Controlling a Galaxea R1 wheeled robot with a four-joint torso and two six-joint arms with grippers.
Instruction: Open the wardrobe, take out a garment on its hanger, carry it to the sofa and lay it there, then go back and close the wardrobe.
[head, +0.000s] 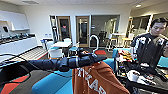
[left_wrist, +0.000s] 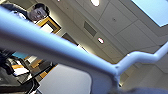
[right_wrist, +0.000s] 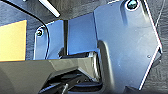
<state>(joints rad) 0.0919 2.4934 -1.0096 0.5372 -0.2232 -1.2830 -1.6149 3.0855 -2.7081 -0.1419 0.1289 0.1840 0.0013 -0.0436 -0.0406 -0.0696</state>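
The left tool (head: 96, 58) grips the white hanger (head: 94, 42), and the orange garment (head: 97, 80) hangs from it above the blue sofa (head: 53, 83). I cannot tell the right tool's state. A person (head: 152, 45) stands beside a cluttered counter (head: 147, 86).

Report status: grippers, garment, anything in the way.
Left gripper shut on hanger, arm raised. Orange garment hanging from it over blue sofa. Person and cluttered table close on the right.

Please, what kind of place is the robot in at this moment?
Probably an office lounge or break area. A white counter with wall cabinets runs along one side, small white tables with chairs stand in the middle, glass doors close the far wall, and a bright blue upholstered sofa sits nearby.
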